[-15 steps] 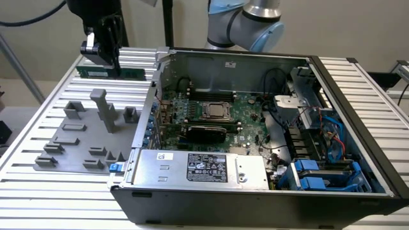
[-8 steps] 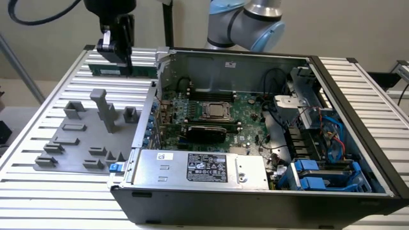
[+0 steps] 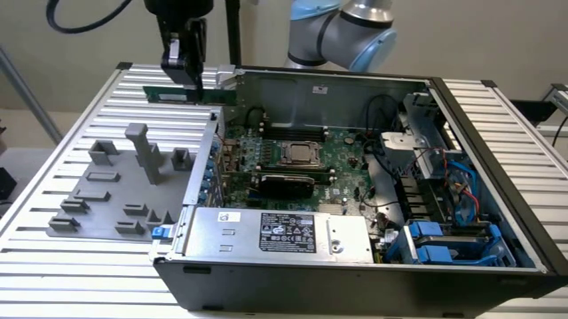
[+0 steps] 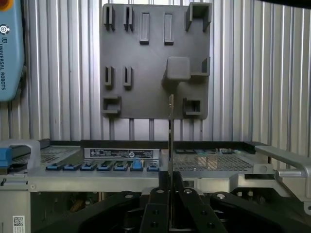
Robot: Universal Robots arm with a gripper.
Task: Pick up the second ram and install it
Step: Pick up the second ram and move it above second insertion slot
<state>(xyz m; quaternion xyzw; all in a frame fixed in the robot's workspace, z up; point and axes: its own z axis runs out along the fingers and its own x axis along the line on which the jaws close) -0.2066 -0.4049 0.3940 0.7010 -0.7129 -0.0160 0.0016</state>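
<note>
We see the gripper (image 3: pixel 186 80) clamping the second ram (image 3: pixel 217 97) aloft, over the open computer case's (image 3: pixel 355 286) rim.

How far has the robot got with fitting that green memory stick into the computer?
Done: the pick-up. The gripper is shut on the memory stick and holds it in the air, up off the grey holder plate, by the rim of the open computer case. In the wrist view the stick sits edge-on between the fingers. Left: it is not yet seated in the motherboard.
</note>
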